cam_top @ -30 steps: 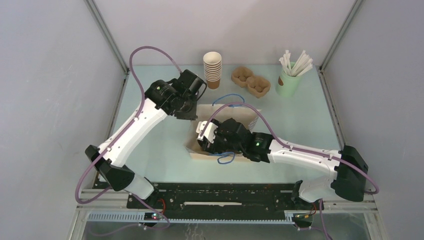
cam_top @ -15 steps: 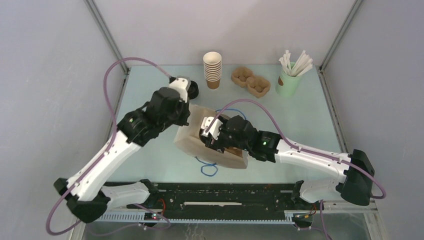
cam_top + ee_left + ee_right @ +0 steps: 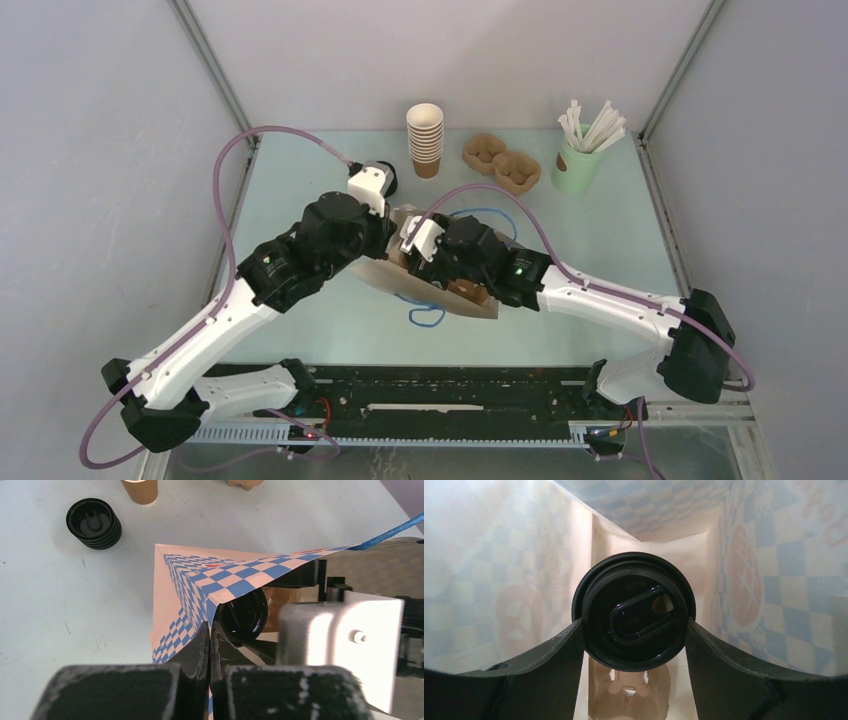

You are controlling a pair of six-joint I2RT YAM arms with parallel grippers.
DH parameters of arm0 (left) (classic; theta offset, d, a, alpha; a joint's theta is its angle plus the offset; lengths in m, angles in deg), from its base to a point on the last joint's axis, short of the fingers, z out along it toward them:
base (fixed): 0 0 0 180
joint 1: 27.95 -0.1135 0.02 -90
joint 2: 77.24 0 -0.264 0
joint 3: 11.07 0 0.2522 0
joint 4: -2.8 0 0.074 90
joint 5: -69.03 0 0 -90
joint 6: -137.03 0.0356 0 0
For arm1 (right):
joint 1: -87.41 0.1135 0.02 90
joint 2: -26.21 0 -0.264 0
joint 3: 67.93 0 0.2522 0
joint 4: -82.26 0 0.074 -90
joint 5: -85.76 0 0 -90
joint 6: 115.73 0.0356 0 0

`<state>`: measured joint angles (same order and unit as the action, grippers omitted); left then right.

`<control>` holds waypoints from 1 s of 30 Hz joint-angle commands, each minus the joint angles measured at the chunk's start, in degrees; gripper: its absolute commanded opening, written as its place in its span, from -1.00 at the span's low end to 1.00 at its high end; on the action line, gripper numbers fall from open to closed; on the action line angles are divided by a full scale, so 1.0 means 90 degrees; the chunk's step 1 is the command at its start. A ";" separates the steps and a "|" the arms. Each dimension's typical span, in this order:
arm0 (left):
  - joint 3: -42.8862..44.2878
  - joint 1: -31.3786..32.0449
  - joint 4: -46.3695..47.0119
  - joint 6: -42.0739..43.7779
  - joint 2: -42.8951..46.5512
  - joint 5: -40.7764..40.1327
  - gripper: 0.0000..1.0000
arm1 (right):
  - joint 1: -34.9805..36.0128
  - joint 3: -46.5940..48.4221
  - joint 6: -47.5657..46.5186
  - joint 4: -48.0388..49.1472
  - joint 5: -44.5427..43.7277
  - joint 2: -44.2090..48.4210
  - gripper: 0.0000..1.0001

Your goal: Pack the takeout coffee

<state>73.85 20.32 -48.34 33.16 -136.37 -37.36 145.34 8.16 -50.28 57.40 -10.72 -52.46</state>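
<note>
A paper bag (image 3: 470, 300) with blue checks and blue string handles lies tilted at the table's middle. My left gripper (image 3: 209, 630) is shut on the bag's mouth edge (image 3: 185, 585), seen from above at the bag's left corner (image 3: 388, 228). My right gripper (image 3: 634, 625) reaches inside the bag (image 3: 499, 555), gripping the takeout coffee (image 3: 634, 612). Only the cup's black lid shows, with both fingers (image 3: 549, 665) pressed against its sides. The same lid (image 3: 242, 615) shows through the bag's mouth in the left wrist view. A brown pulp tray (image 3: 629, 695) lies at the bag's bottom, beyond the cup.
A stack of kraft cups (image 3: 425, 140) stands at the back, with a stack of black lids (image 3: 94, 522) to its left. Brown pulp trays (image 3: 502, 165) and a pale green cup of white straws (image 3: 578, 160) stand at the back right. A blue handle loop (image 3: 425, 318) lies in front of the bag.
My left arm rose a little at the bag and its gripper closed on the mouth edge. The bag shifted and tilted. The right gripper kept the cup inside the bag.
</note>
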 commanded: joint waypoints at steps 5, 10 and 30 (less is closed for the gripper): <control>-0.0277 0.0037 0.0565 0.0320 0.0385 -0.0195 -1.00 | -0.0038 0.0284 -0.0229 0.0293 -0.0690 -0.0331 -0.39; -0.0640 0.0060 0.0911 0.0508 0.0618 -0.0234 -1.00 | 0.0039 0.0294 -0.0306 0.0669 -0.0969 -0.0463 -0.39; -0.0951 0.0366 0.1332 0.1053 0.0664 -0.0489 -1.00 | -0.0180 -0.0001 -0.0651 0.1360 -0.0658 -0.0797 -0.42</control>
<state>65.89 22.88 -38.92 41.34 -130.99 -40.68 144.80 8.14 -54.39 65.42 -17.76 -59.02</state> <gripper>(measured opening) 0.005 0.752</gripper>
